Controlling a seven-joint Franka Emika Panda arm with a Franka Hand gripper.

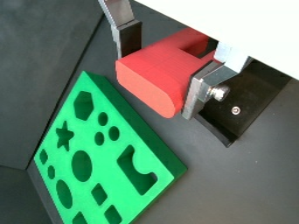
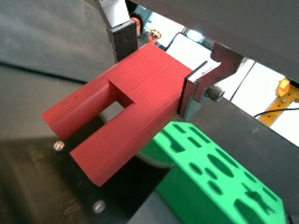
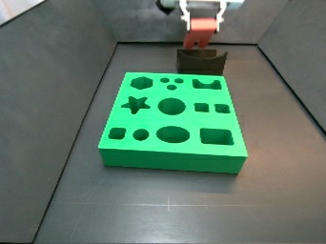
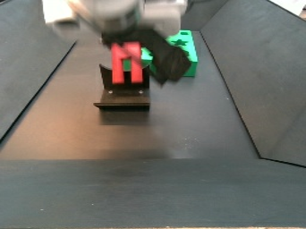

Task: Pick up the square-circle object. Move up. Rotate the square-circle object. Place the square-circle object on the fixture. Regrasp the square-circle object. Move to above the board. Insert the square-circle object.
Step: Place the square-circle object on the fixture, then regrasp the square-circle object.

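Note:
The square-circle object (image 1: 162,74) is a red plastic piece with a forked end (image 2: 111,114). It sits between the silver fingers of my gripper (image 1: 163,63), whose pads press on both its sides, so the gripper is shut on it. In one side view the gripper (image 3: 201,17) hangs at the far end of the floor and holds the red piece (image 3: 199,39) tilted, forked end down, its lower end at the top of the dark fixture (image 3: 200,61). Whether the piece (image 4: 128,61) rests in the fixture (image 4: 124,97) I cannot tell. The green board (image 3: 173,119) lies flat just in front of the fixture.
Dark sloping walls enclose the black floor on both sides. The board (image 1: 100,162) with its shaped holes shows beside the fixture's base plate (image 1: 243,109) in a wrist view, and the board (image 4: 182,46) lies behind the gripper (image 4: 125,22) in a side view.

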